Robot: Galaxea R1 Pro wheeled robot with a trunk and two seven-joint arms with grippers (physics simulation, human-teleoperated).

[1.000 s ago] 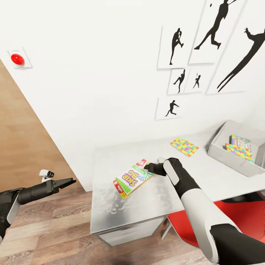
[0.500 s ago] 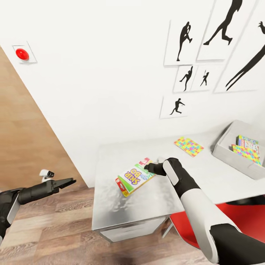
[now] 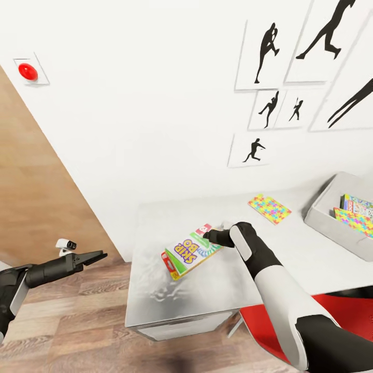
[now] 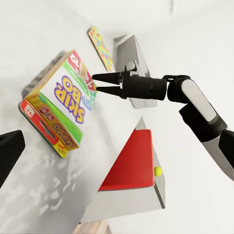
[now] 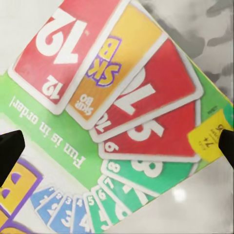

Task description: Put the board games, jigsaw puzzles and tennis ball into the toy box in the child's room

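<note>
The right gripper is poised right at the near edge of the red-yellow-green board game, fingers spread. In the left wrist view the two fingertips are seen parted just off the box's side, nothing between them, so the box isn't gripped yet. In the right wrist view the dark fingertips are seen at either side of the card-print cover, which looks like a lineup for a pinch across the box's width, probably because the thick box is too wide to be taken any other way.

The game is lying flat on the pale table, well apart from the toy box off at the far right end. One jigsaw puzzle is left flat on the tabletop between the two. Inside the tray another jigsaw square is leaned against a printed game box.

The left gripper is held out over the wood floor, clear of the table, seemingly parked out of the way; its fingers look wide open and empty. A small yellow-green tennis ball is spotted by a red chair.
</note>
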